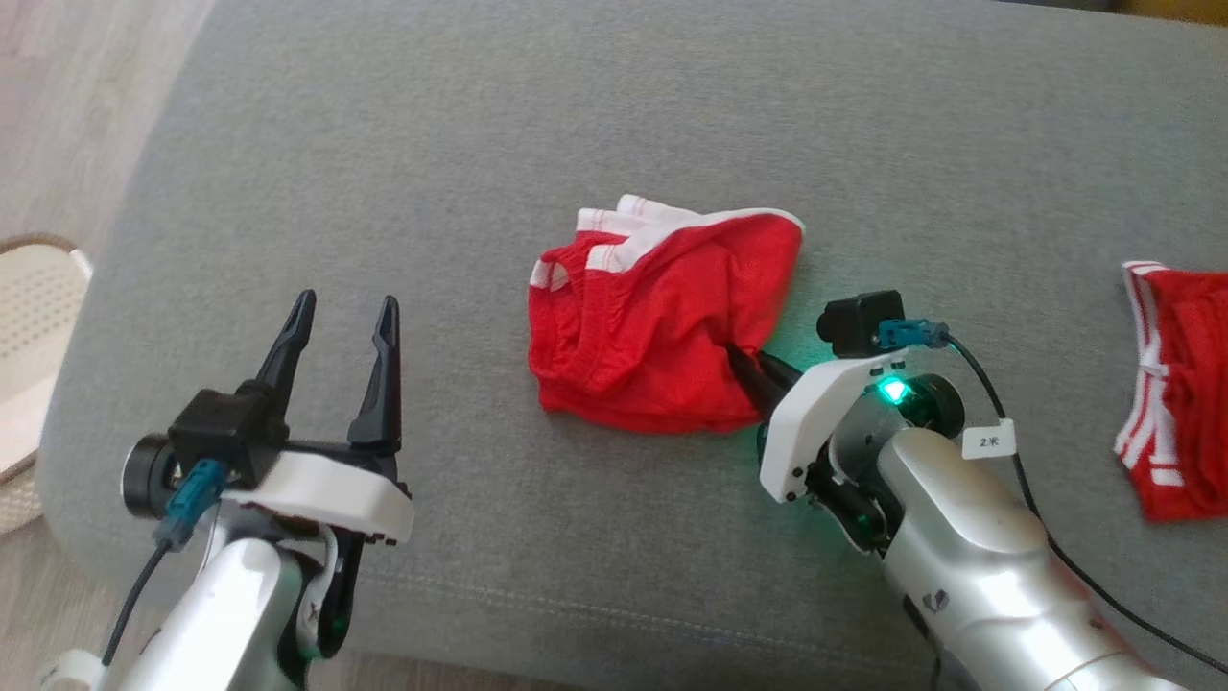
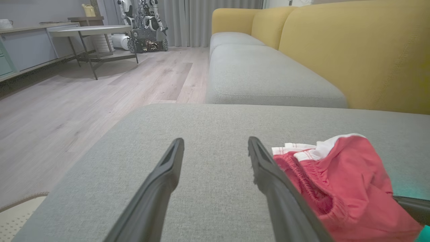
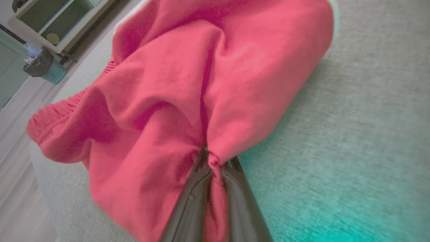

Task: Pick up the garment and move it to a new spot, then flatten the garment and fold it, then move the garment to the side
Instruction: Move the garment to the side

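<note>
The garment [image 1: 652, 317] is a pair of red shorts with white trim, crumpled in the middle of the grey cushion [image 1: 614, 115]. My right gripper [image 1: 750, 363] is shut on a pinch of red cloth at the garment's near right edge; the right wrist view shows the fabric [image 3: 188, 101] bunched between the two dark fingers [image 3: 191, 205]. My left gripper [image 1: 345, 321] hovers open to the left of the garment, nothing between its fingers [image 2: 168, 174]. In the left wrist view the garment [image 2: 349, 181] lies just right of the right finger.
A second red garment with white stripes [image 1: 1175, 403] lies at the cushion's right edge. A pale woven basket [image 1: 29, 365] stands on the floor at the left. Yellow sofa backs [image 2: 352, 50], a wooden floor [image 2: 100, 87], a table [image 2: 90, 32] and another robot [image 2: 144, 23] lie beyond.
</note>
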You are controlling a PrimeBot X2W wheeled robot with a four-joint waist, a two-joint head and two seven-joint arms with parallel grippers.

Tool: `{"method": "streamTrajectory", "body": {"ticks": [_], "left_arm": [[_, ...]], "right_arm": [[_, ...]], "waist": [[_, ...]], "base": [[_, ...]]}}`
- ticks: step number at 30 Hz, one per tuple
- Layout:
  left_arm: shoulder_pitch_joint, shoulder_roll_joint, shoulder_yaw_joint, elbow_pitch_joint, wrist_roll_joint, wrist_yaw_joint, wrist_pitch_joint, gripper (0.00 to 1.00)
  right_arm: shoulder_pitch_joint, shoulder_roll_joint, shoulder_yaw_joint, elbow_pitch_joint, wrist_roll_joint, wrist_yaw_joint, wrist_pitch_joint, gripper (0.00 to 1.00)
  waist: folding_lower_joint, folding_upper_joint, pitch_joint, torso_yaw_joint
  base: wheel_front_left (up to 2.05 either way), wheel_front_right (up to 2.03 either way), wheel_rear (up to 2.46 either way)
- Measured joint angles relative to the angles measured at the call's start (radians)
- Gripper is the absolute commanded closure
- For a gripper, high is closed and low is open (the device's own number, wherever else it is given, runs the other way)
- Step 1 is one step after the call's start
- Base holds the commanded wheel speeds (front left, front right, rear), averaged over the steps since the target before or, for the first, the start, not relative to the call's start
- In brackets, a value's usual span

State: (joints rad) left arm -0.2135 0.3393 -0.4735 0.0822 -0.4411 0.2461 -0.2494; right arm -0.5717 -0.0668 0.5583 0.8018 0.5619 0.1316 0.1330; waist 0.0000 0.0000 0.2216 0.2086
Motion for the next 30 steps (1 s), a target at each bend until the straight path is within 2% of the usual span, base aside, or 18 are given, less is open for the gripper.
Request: {"method": "streamTrajectory", "body": {"ticks": [4, 8, 11, 13, 16, 24, 25, 30], "left_arm": [[0.003, 0.002, 0.006, -0.006, 0.000, 0.000, 0.000, 0.00], [0.004, 0.007, 0.014, -0.024, 0.007, 0.000, 0.000, 0.00], [0.006, 0.019, 0.022, -0.040, 0.009, 0.002, 0.000, 0.00], [0.006, 0.021, 0.023, -0.046, 0.009, 0.004, 0.000, 0.00], [0.007, 0.034, 0.026, -0.072, 0.009, 0.010, 0.002, 0.00], [0.003, 0.077, 0.027, -0.124, 0.029, 0.009, 0.031, 0.00], [0.003, 0.077, 0.027, -0.124, 0.029, 0.009, 0.031, 0.00], [-0.018, 0.099, 0.026, -0.152, 0.044, 0.009, 0.060, 0.00]], "right_arm": [[-0.010, -0.006, 0.007, 0.003, -0.020, 0.000, -0.028, 1.00], [-0.014, -0.057, 0.003, -0.033, -0.048, 0.000, -0.041, 1.00], [-0.008, -0.128, -0.020, -0.113, -0.084, 0.000, -0.042, 1.00], [-0.005, -0.143, -0.030, -0.137, -0.091, 0.000, -0.036, 1.00], [0.043, -0.187, -0.087, -0.242, -0.118, 0.000, 0.003, 1.00], [0.142, -0.199, -0.174, -0.438, -0.179, 0.000, 0.091, 1.00], [0.142, -0.199, -0.174, -0.438, -0.179, 0.000, 0.091, 1.00], [0.144, -0.228, -0.245, -0.518, -0.211, 0.000, 0.133, 1.00]], "waist": [[0.0000, 0.0000, -0.005, -0.030], [0.0000, 0.0000, -0.006, -0.074], [0.0000, 0.0000, -0.005, -0.127], [0.0000, 0.0000, -0.004, -0.141], [0.0000, 0.0000, 0.004, -0.202], [0.0000, 0.0000, 0.042, -0.344], [0.0000, 0.0000, 0.042, -0.344], [0.0000, 0.0000, 0.071, -0.432]], "base": [[0.00, 0.00, 0.00], [0.00, 0.00, 0.00], [0.00, 0.00, 0.00], [0.00, 0.00, 0.00], [0.00, 0.00, 0.00], [0.00, 0.00, 0.00], [0.00, 0.00, 0.00], [0.00, 0.00, 0.00]]}}
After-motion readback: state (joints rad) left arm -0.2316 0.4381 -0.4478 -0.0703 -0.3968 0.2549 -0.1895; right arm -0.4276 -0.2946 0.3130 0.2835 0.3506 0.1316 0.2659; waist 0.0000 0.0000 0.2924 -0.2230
